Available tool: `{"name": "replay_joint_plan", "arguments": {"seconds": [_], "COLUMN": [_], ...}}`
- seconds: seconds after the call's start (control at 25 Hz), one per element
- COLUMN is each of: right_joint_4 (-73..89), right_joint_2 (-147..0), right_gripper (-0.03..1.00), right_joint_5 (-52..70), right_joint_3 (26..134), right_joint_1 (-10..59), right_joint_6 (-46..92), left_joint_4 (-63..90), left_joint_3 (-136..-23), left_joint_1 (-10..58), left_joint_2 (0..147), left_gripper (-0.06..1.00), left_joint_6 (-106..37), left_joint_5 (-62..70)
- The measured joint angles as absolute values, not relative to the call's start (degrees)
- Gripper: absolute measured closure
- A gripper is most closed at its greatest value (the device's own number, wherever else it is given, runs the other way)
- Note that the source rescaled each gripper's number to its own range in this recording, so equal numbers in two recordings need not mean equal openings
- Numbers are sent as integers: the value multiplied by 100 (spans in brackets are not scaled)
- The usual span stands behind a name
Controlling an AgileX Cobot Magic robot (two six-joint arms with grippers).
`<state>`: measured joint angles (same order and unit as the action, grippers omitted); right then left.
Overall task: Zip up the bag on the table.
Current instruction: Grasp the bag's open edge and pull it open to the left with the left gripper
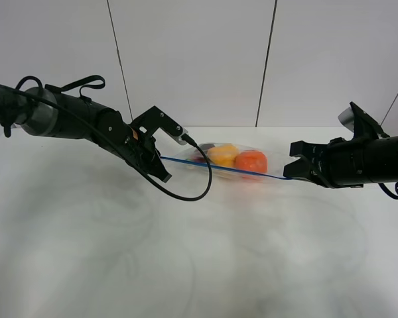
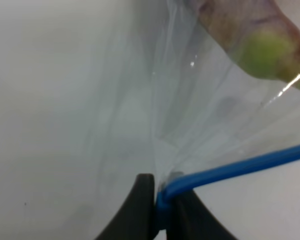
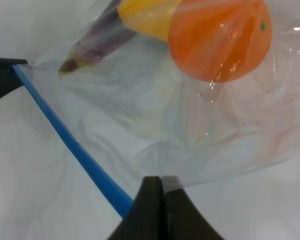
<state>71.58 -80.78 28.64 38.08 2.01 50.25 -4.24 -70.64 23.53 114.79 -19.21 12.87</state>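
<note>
Bag [image 1: 233, 161] held taut at both ends.
Left claw [image 2: 159, 201] and right claw [image 3: 162, 190] each pinch one end of its blue strip [image 1: 220, 168].

I seem to be in a robotics lab or test cell. A bare white desk [image 1: 186, 271] fills the room in front of pale wall panels [image 1: 192, 59] split by thin dark seams [image 1: 266, 63]. My black left arm [image 1: 73, 119] (with its loose cable [image 1: 186, 196]) and right arm [image 1: 375, 162] reach over the desk from either side.

The bag [image 3: 155, 125] is clear, crinkly, glossy plastic; the table [image 1: 186, 265] smooth, matt white.
</note>
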Motion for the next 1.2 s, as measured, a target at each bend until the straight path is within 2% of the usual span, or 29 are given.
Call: {"name": "replay_joint_plan", "arguments": {"seconds": [0.6, 0.72, 1.04, 1.2], "right_joint_4": [7156, 7142, 7013, 7001], "right_joint_2": [-8078, -8078, -8078, -8078], "right_gripper": [97, 97, 97, 97], "right_joint_5": [2864, 2852, 2721, 2716], "right_joint_3": [3808, 3808, 3808, 3808], "right_joint_1": [201, 201, 183, 183], "right_joint_6": [5025, 5025, 5025, 5025], "left_joint_4": [-424, -426, -505, -505], "left_joint_3": [-7064, -7064, -7064, -7064], "left_joint_1": [2353, 2353, 2265, 2261], "left_joint_2": [11479, 11479, 11479, 11479], "left_gripper": [93, 88, 61, 54], "left_joint_6": [-1921, -1921, -1888, -1888], "left_joint_5": [1291, 1293, 1337, 1341]}}
